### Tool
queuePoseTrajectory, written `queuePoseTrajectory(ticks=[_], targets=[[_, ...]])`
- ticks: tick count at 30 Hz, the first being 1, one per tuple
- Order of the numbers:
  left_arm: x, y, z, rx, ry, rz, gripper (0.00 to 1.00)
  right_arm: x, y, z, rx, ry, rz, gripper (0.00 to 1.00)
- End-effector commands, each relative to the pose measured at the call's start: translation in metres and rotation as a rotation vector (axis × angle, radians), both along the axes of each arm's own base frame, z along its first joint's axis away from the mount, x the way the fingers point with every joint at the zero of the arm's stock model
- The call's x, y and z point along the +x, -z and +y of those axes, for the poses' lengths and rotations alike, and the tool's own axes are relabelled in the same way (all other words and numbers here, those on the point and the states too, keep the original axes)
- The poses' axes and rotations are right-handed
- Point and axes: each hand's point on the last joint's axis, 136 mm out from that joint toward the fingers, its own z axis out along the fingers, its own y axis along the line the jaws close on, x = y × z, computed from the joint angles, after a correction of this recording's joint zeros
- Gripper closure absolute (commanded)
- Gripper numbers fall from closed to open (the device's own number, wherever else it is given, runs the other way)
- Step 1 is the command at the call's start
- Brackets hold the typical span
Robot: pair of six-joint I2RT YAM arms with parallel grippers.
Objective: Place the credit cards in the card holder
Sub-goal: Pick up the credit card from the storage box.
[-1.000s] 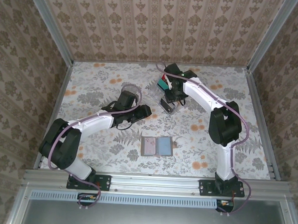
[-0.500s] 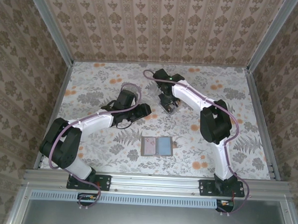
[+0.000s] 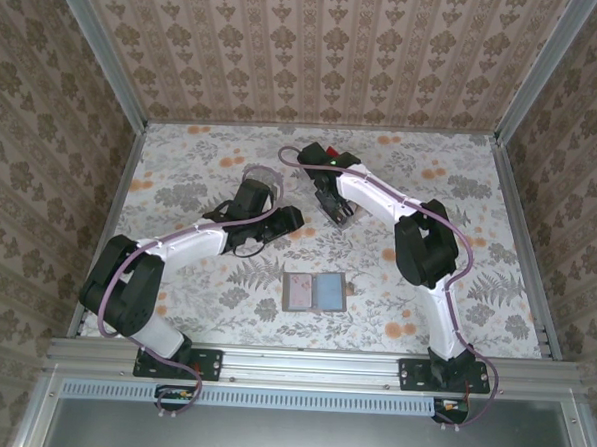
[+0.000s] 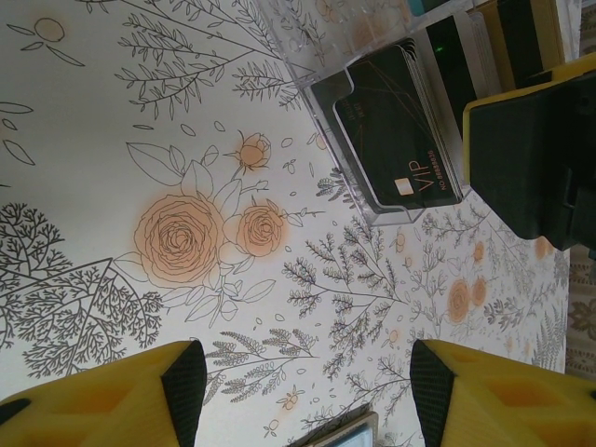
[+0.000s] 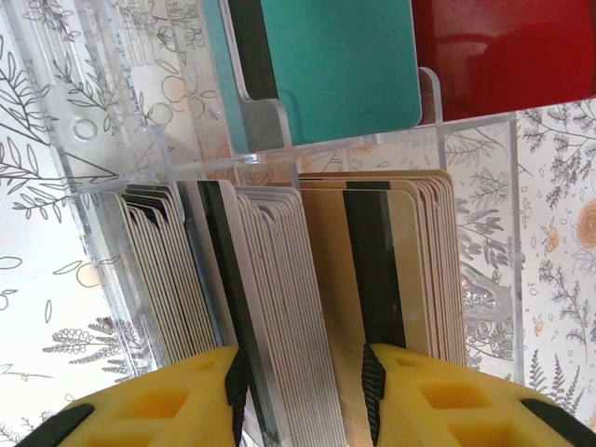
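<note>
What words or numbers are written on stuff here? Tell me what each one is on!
"VIP": on the black card standing in the clear rack.
A small line under "VIP", starting "NO" and followed by digits, is too small to read for sure.
Teal card, red card and tan cards: no writing to be seen.
Card holder: too small to tell.

left hand (image 4: 307,391) part-open, right hand (image 5: 303,382) part-open

Card holder (image 3: 314,292) up front — rack (image 3: 342,216) behind, cards (image 5: 400,279) inside.
</note>
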Motion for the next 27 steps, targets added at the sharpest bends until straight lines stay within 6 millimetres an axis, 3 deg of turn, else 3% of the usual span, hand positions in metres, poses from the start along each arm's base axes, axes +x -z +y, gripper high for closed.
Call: queuePoseTrajectory(ticks=[1,11,20,27], targets=[[0.000,0.005,0.001,-0.007,0.001,0.017,0.38,0.001,0.015,-0.009,-0.064,0.003,0.013,0.59],[0.000,0.006,0.002,-0.005,-0.003,0.021,0.38,0.002,0.018,-0.013,-0.102,0.000,0.002,0.63],[-0.001,0.007,0.002,-0.006,0.000,0.025,0.38,0.009,-0.006,-0.020,-0.119,0.011,-0.083,0.66],[-0.002,0.008,0.002,-0.008,-0.002,0.027,0.38,0.009,-0.010,-0.023,-0.137,0.011,-0.098,0.69]])
